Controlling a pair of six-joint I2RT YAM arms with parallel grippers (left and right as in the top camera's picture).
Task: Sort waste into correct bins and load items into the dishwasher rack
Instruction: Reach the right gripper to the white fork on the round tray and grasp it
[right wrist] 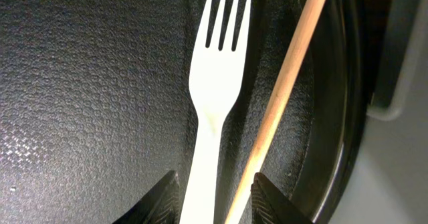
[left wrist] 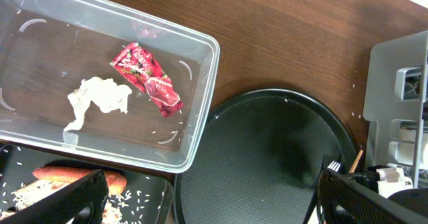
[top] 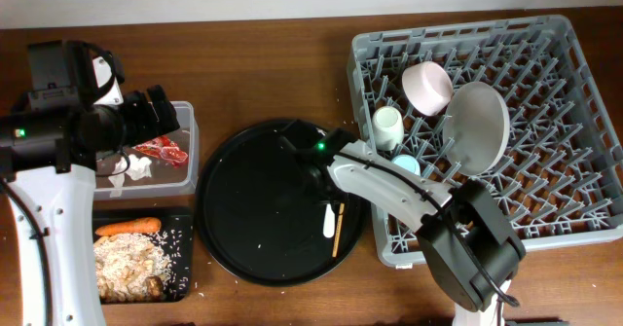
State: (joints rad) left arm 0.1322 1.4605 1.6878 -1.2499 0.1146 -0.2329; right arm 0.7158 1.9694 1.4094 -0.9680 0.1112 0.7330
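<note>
A white fork [right wrist: 217,83] and one wooden chopstick [right wrist: 287,83] lie side by side on the big round black tray [right wrist: 100,83]. My right gripper [right wrist: 215,190] stands low over them, its jaws astride both handles with a gap left of the fork. In the overhead view this gripper [top: 326,196] is at the tray's right side, above the fork [top: 329,219]. My left gripper [left wrist: 214,204] hangs wide open and holds nothing, over the clear tub [left wrist: 200,117] with the red wrapper [left wrist: 147,80] and white tissue [left wrist: 100,97] in it.
The grey dishwasher rack [top: 370,49] on the right holds the pink bowl [top: 428,86], plate [top: 477,126], cream cup [top: 387,125] and blue cup [top: 406,163]. The shallow black tray [top: 185,248] at front left holds the carrot [top: 127,227] and rice scraps [top: 127,263].
</note>
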